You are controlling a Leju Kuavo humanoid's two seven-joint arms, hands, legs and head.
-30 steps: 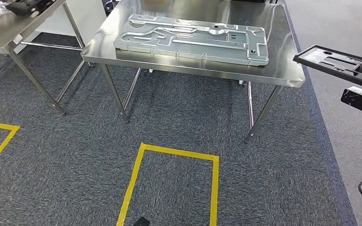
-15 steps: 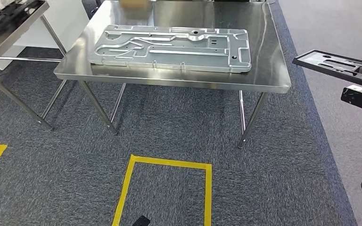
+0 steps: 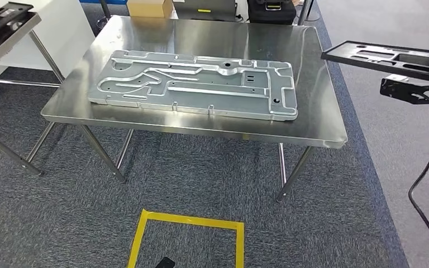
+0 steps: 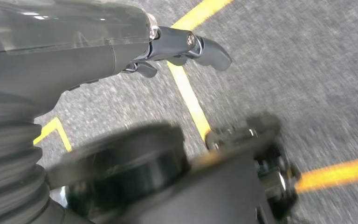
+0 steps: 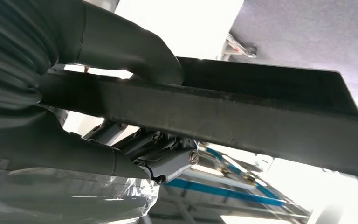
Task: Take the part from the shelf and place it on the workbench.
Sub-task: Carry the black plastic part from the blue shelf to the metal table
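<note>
The black flat part (image 3: 380, 58) hangs in the air just past the right end of the steel workbench (image 3: 313, 84), about level with its top. In the right wrist view my right hand (image 5: 121, 149) grips this black part (image 5: 242, 116) by its edge, thumb over one face and fingers (image 5: 168, 161) under the other. A large silver stamped metal plate (image 3: 195, 84) lies across the middle of the workbench. My left hand (image 4: 186, 44) hangs over the grey carpet, its fingers apart and holding nothing.
A second steel table (image 3: 0, 39) at the left carries another black part (image 3: 0, 17). A cardboard box (image 3: 149, 8) and a black case (image 3: 271, 10) stand behind the workbench. Yellow tape (image 3: 184, 223) marks a square on the carpet. A black cable (image 3: 424, 178) hangs at the right.
The whole picture has shifted: the camera has come closer to the workbench, which now sits lower and larger in view. The black part stays in my right hand, now nearer the bench's right end.
</note>
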